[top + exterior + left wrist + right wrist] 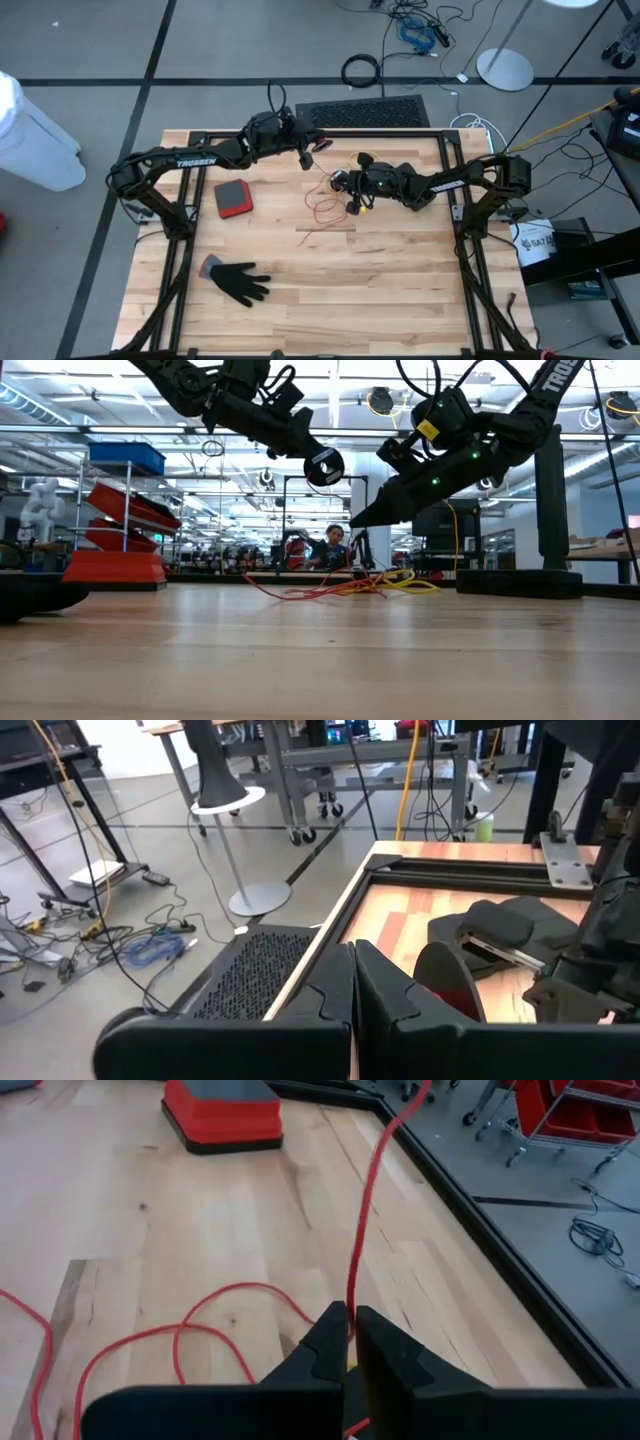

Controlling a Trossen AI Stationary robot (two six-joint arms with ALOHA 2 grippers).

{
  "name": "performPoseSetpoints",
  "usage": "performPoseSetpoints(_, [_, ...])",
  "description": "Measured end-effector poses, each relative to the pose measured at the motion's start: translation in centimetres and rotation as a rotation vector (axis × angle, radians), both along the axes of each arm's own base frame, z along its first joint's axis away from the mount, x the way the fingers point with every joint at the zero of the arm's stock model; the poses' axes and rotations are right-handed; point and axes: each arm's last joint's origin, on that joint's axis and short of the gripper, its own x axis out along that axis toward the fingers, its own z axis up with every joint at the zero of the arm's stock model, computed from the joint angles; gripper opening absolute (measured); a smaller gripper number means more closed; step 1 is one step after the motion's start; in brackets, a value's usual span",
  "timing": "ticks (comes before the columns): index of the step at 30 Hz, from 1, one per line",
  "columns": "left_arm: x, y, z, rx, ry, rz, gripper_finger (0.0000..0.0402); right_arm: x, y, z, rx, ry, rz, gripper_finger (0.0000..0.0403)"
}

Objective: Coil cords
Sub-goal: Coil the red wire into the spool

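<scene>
A thin red cord (325,210) lies in loose loops on the wooden table (400,300), near the far middle. A short yellow piece (365,206) shows beside it, under my right gripper. My right gripper (350,1330) hangs low over the loops, shut on the red cord. My left gripper (353,985) is shut. It is higher and closer to the far edge (305,158). One strand of the cord (370,1190) rises from my right gripper toward it. No black cord shows among the red loops. My left gripper seems to hold the strand's upper end: a red piece (321,148) shows at its fingertips in the high view. Its own wrist view shows no cord between the shut fingers, so the part and the hold cannot be told. My right gripper pinches one strand of the red cord (349,1312) between its two fingertips. The fingers slant down from the table's right side. Above them the strand runs nearly straight up and away. Below them the cord lies slack in loops (190,1330) on the wood.
A red box with a dark top (232,198) sits left of the cord. A black glove (238,281) lies near the front left. A black frame rail (370,132) runs along the far edge, with a perforated black mat (362,110) behind it.
</scene>
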Motion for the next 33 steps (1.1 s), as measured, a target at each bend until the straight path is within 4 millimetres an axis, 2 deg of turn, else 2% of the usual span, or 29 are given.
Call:
performPoseSetpoints(6, [0.0,0.0,0.0,-0.004,-0.002,-0.018,0.0,0.0,0.0,0.0,-0.02,0.012,0.0,0.0001])
performPoseSetpoints(18, [0.1,-0.2,0.0,-0.014,-0.006,-0.064,0.0,-0.4,-1.3,0.0,0.002,-0.001,-0.082,0.0])
performPoseSetpoints(33, [0.3,-0.7,-0.1,-0.04,-0.016,-0.104,0.0,-0.2,-1.0,0.2,0.045,-0.038,0.02,0.0])
